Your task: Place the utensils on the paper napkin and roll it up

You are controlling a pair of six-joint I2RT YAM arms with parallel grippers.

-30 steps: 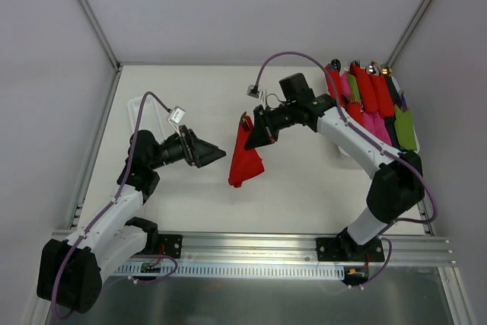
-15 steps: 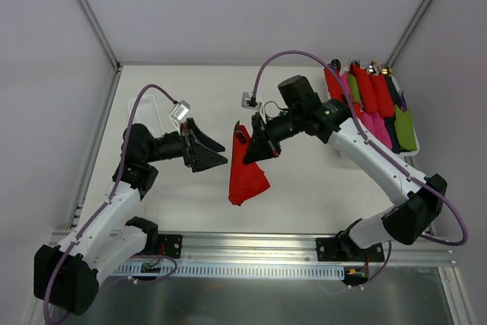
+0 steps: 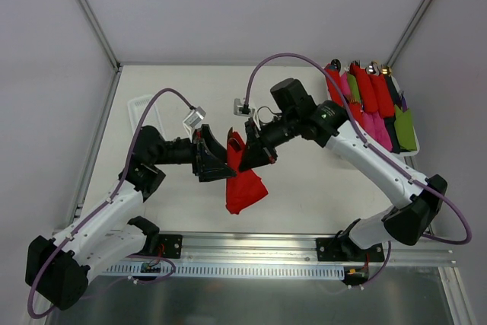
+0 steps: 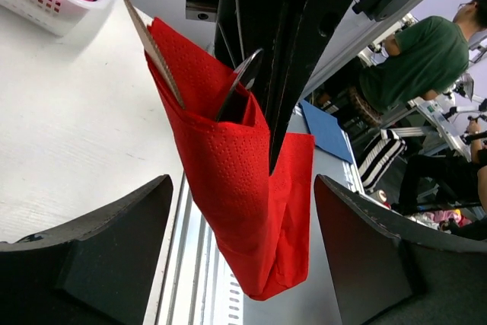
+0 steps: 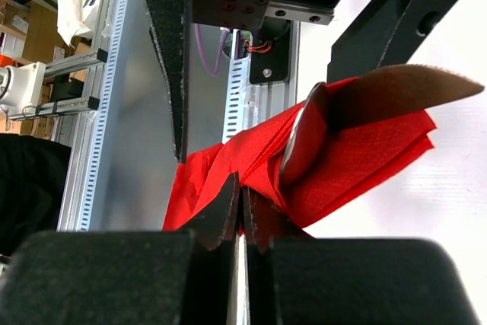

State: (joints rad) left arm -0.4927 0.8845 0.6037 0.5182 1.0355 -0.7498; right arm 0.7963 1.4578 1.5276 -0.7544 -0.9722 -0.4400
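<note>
**A:** Around the edges first: a white basket (image 3: 344, 148) at the far right of the table (image 3: 304, 180), packed with red, pink and green rolled bundles (image 3: 373, 100). There's a white tray (image 3: 141, 109) at the far left. Neither is near the action.

**B:** Anything in the way?

**A:** From above, the 2 arms meet mid-table and their black fingers reach the middle of the bundle. On the left wrist view the right arm's dark fingers cut straight down across it.

**B:** And the pincers?

**A:** The right gripper (image 3: 247, 155) is clamped tight on the paper napkin (image 3: 245, 186), its jaws pinched together on a red fold in its own camera. The left gripper (image 3: 226, 160) stands wide, its fingers (image 4: 114, 249) on either side of the napkin and apart from it, gripping nothing.

**B:** How does the napkin look?

**A:** It hangs in the air over the middle of the table, bunched and folded, its lower end sagging into a loose pouch. The utensils (image 5: 302, 138) sit inside the top fold: 1 shiny spoon head and 1 flat blade (image 5: 396, 90) poking out.
</note>
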